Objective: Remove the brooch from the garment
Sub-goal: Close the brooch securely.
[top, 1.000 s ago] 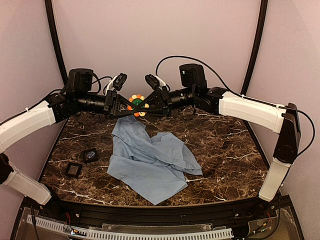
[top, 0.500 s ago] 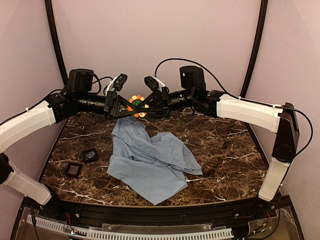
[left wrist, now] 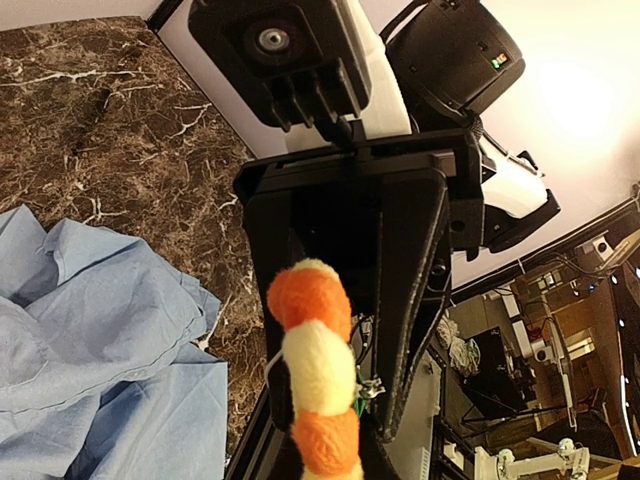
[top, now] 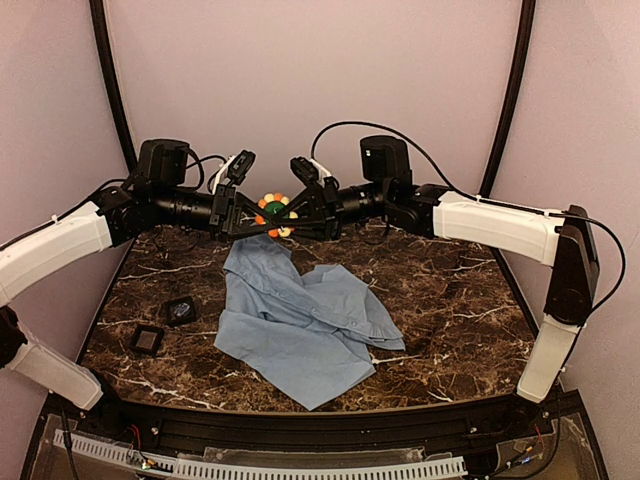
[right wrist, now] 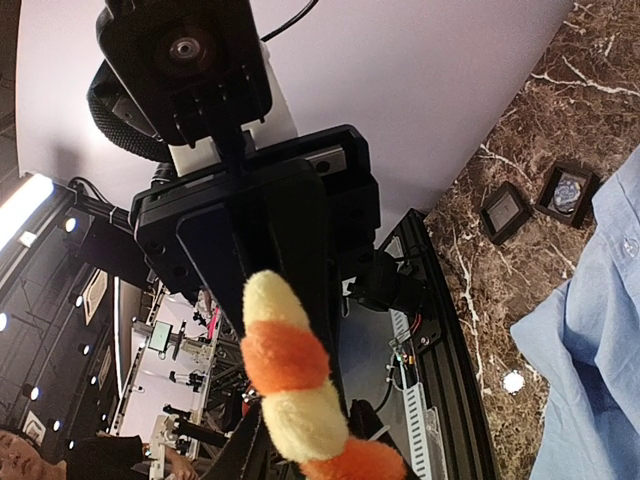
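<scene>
The brooch (top: 272, 212) hangs in the air above the far end of the shirt (top: 300, 315), pinched between the tips of two arms that meet head-on over it. Both wrist views show it edge-on, orange and yellow petals stacked, with no cloth around it. From above I cannot tell whether a thread or fold of the shirt's raised top edge is joined to it.

The left end effector (top: 262, 220) has its fingers apart, and they appear clamped on the brooch from the side left of the shirt's top. The right end effector (top: 286, 218) reaches in from the opposite side with its fingers partly apart. Whether they grip the brooch or only bracket it, I cannot tell.

The step in hand looks like the hand-over or final pull-away. To do it well, one side should hold firm while the other lets go or draws back slowly, straight away from the shirt. Check that the cloth lies slack on the bench (top: 450, 280) rather than rising. A sideways twist risks dropping the small pin onto the shirt. The two square pads (top: 165, 325) beside the shirt's left edge look like possible set-down places.
</scene>
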